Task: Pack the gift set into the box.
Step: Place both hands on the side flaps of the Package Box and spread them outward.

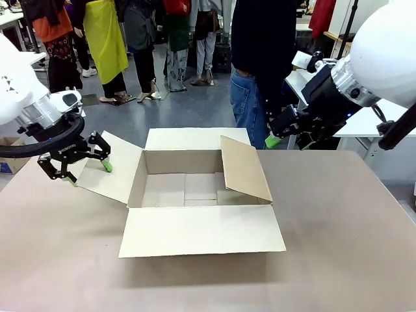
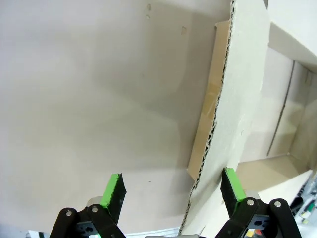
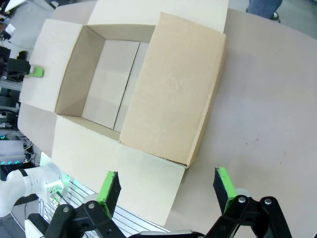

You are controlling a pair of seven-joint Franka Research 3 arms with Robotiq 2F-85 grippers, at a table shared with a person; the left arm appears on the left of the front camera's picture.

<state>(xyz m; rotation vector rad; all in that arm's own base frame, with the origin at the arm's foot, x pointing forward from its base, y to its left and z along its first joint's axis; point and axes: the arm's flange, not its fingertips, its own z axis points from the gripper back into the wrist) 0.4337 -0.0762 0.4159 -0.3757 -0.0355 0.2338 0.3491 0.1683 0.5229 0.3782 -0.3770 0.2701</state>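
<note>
Open cardboard box [image 1: 201,231] on the counter [image 1: 338,221], between our two tools.
Our left tool [image 1: 88,172] gapes wide astride the box's left flap [image 1: 116,177] edge, gripping nothing; our right tool [image 1: 289,143] hangs wide open and empty beyond its far right corner.

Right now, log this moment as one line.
box: open | right flap: leaning inward | left gripper: open, straddling left flap edge | right gripper: open, raised
</note>
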